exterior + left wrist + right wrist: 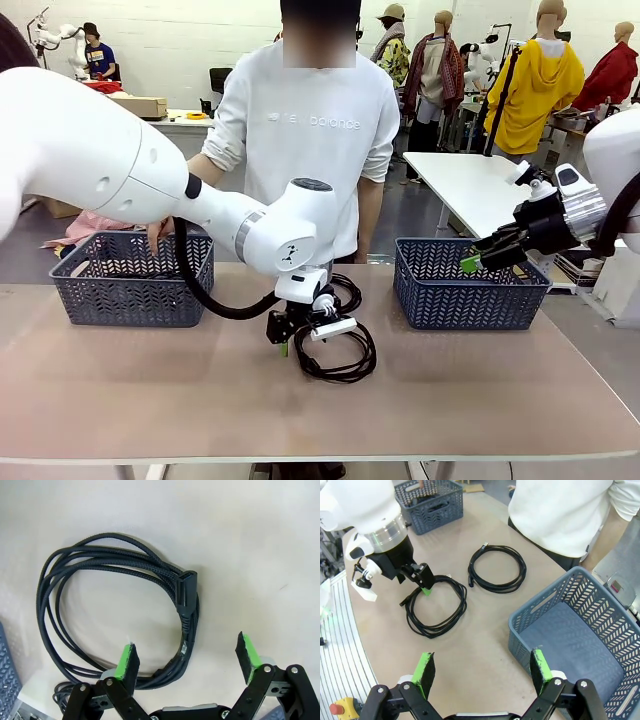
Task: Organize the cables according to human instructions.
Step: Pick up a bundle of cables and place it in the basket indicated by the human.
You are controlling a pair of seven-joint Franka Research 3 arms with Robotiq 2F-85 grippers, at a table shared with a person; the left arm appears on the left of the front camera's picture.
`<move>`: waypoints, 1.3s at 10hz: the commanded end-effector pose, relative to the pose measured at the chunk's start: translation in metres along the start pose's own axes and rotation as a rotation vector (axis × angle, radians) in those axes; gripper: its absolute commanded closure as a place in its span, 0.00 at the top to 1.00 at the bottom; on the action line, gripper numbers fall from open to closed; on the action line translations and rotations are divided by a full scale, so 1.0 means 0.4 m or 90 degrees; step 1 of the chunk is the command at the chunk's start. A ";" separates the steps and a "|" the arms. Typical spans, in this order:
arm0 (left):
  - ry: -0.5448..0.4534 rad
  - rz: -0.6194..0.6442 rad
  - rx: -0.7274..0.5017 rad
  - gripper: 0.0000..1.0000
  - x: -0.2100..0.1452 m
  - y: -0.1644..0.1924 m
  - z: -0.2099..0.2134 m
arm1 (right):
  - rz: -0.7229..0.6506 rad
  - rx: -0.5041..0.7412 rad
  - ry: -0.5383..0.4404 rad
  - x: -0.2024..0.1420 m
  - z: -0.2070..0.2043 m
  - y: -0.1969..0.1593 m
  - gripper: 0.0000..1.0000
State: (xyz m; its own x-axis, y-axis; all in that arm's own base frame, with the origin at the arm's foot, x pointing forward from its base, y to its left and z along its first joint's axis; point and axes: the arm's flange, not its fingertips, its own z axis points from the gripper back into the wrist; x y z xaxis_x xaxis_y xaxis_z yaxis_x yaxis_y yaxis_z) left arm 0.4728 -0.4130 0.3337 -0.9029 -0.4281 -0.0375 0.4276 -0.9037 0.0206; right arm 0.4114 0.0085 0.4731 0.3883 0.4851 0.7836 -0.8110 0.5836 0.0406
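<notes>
the front view shows the left gripper [288, 345] lowered to the tan table [500, 400], at the edge of a coiled black cable [368, 358]. a second cable [356, 292] lies just behind it, partly hidden by the arm. the right gripper [480, 260] hangs in the air above the right basket [470, 300], its jaws apart and empty. a person in a white sweatshirt [310, 130] stands at the far side with a hand [155, 235] on the left basket [130, 290].

the left wrist view gives what the front hides. the green pads [127, 661] stand wide apart, and the near side of the braided coil [150, 566] runs between them. i cannot tell whether they touch it. its flat plug [186, 591] lies on the coil's edge.

from above, the right wrist view shows both coils whole and lying apart. one coil [432, 632] sits under the left gripper [422, 582], and the other coil [495, 588] lies nearer the person. the right gripper's own pads [426, 667] are spread wide, beside the blue basket [540, 600], whose floor is bare. the farther basket [440, 517] holds dark shapes i cannot make out.

the table top is plain and matte. behind it are a white wall, a white table [470, 180] and another person [98, 55] working farther off.
</notes>
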 end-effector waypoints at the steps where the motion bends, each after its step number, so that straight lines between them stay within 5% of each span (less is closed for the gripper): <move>1: 0.001 -0.019 0.002 1.00 -0.021 0.007 -0.004 | 0.011 0.003 -0.022 -0.002 -0.008 -0.007 1.00; 8: -0.009 -0.017 -0.011 0.95 -0.045 0.010 -0.034 | 0.011 0.003 -0.022 -0.002 -0.008 -0.007 1.00; 13: -0.014 -0.008 -0.013 0.42 -0.049 0.010 -0.037 | 0.011 0.003 -0.022 -0.002 -0.008 -0.007 1.00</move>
State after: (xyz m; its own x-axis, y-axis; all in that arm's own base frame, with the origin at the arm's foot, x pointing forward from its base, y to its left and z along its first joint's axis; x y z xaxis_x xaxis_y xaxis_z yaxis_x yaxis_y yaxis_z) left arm 0.4905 -0.4101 0.3177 -0.9013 -0.4327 -0.0195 0.4326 -0.9015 0.0082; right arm 0.4114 0.0085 0.4731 0.3883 0.4851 0.7836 -0.8111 0.5835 0.0407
